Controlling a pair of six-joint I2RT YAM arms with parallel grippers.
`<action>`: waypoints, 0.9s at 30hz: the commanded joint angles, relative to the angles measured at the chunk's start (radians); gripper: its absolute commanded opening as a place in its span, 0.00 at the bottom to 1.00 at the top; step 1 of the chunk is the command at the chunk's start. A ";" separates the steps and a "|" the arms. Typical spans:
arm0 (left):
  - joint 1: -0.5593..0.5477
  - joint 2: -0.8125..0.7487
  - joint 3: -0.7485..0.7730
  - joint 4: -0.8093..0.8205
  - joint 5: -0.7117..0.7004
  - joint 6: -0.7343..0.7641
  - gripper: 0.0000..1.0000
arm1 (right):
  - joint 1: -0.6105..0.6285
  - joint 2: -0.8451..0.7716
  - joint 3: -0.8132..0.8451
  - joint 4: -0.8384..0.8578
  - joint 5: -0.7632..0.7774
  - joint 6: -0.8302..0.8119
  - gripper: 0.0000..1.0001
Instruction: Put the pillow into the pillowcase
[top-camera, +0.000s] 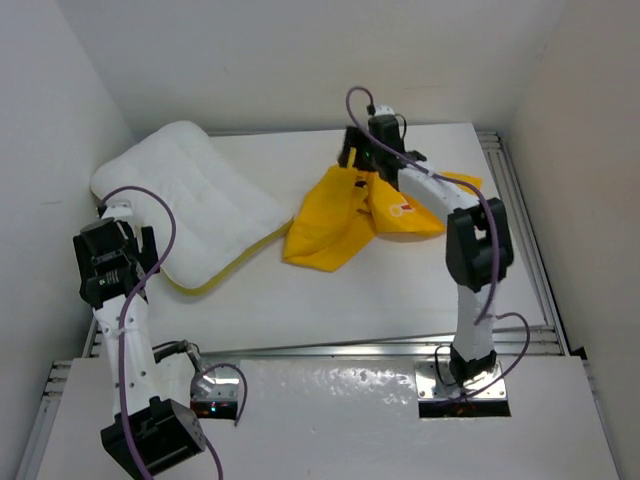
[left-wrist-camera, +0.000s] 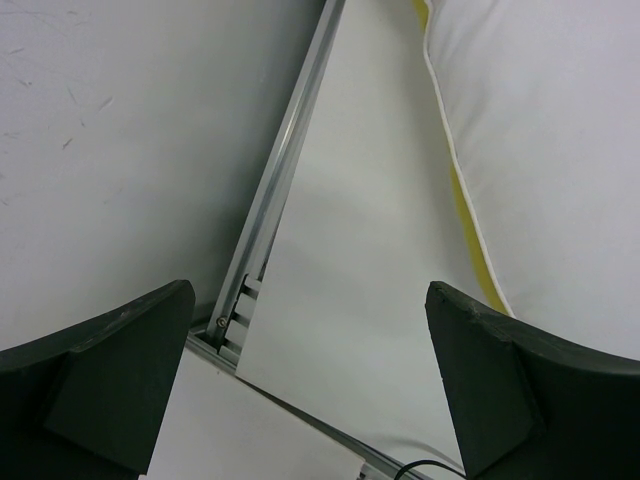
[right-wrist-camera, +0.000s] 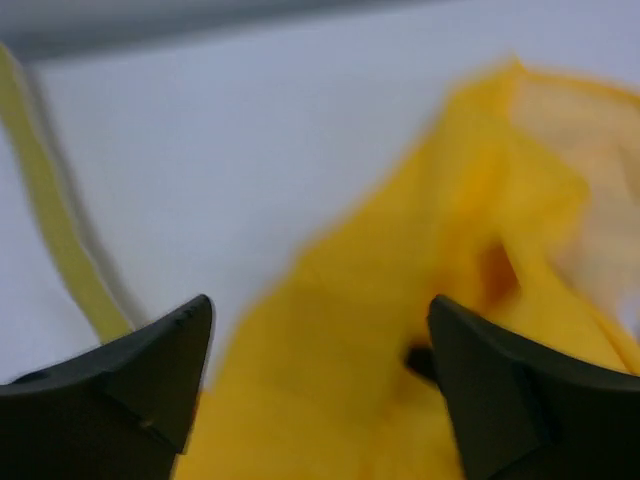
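Pillow (top-camera: 185, 200): laid flat at the far left of the bench (top-camera: 400, 290), close to the left wall and wholly outside the case.
Case (top-camera: 335, 225): crumpled in a heap at mid-bench, just right of the pillow; its mouth cannot be made out.
Left tool (left-wrist-camera: 310, 300): fingers held wide apart, nothing between them, hung over bare bench beside the pillow's near-left edge.
Right tool (right-wrist-camera: 320, 305): fingers apart above the yellow cloth at the heap's far end; the view is blurred, and no grip is seen.
Risk, case: both layers may be pinched together, since the folds hide the opening, and the mouth would then be kept shut.
Risk, heap: the cloth may be dragged and bunched further if it is caught off-edge.
Risk, pillow: it may be pushed against the wall, or may slip from a shallow pinch, because it is soft.
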 joint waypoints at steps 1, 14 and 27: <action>0.001 -0.024 0.020 0.017 0.007 -0.002 1.00 | -0.009 -0.321 -0.330 0.056 0.119 -0.165 0.79; 0.001 -0.029 0.022 0.019 -0.004 -0.002 1.00 | 0.070 -0.326 -0.660 0.127 -0.272 -0.190 0.84; -0.001 -0.040 0.003 0.017 -0.027 0.006 1.00 | 0.101 -0.174 -0.599 0.152 -0.361 0.127 0.35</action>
